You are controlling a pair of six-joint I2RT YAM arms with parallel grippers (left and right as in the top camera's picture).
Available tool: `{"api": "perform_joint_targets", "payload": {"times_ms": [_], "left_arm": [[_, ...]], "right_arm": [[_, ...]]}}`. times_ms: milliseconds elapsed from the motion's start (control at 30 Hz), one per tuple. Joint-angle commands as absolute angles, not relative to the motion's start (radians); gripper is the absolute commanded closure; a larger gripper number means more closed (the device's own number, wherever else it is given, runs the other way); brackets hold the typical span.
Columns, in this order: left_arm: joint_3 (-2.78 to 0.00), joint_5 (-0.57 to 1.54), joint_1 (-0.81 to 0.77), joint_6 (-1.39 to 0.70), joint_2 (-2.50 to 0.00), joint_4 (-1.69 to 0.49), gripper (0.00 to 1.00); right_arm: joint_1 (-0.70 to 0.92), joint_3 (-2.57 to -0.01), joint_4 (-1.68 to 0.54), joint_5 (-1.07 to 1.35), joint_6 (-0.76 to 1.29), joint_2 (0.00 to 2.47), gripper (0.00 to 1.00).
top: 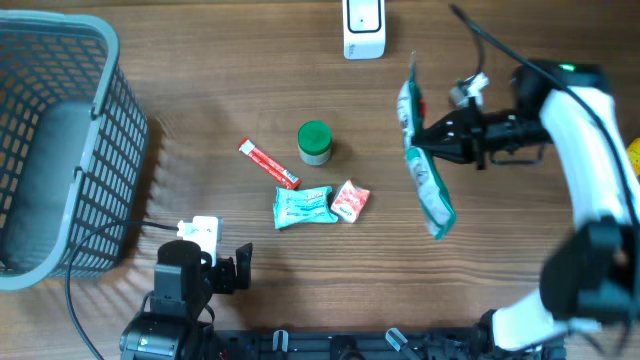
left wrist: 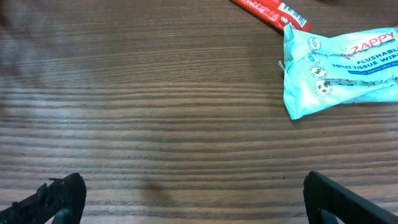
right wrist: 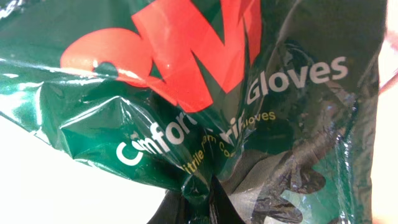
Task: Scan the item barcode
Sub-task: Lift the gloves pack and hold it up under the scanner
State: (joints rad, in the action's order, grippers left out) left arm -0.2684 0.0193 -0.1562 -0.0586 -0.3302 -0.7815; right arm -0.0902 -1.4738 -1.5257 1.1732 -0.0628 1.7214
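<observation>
As right fingers (top: pixel 437 131) clamp gloves (top: pixel 428 188), scanner (top: pixel 363 28) nearby

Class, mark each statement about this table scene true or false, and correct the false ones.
1. The right gripper grips the dark green plastic glove packet. True.
2. The left gripper is shut on the teal tissue-wipes packet. False: it is open and empty; the packet lies on the wooden table.
3. The green-lidded jar stands inside the grey plastic basket. False: it stands on the table, outside the basket.
4. The white scanner sits at the table's far edge. True.
</observation>
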Motion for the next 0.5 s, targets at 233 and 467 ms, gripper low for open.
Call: {"api": "perform_joint_targets", "payload": {"times_ms": [233,467], "left_arm": [[-0.267,0.009,-0.162,-0.061,-0.329,-0.779,0.00],[-0.267,0.009,-0.162,-0.061,-0.329,-0.779,0.00]], "right_arm": [[0.063,-1.473,-1.114,0.762,0.017,1.382,0.95],[0.233,-1.473,-0.882,0.587,0.031,1.427,0.95]]}}
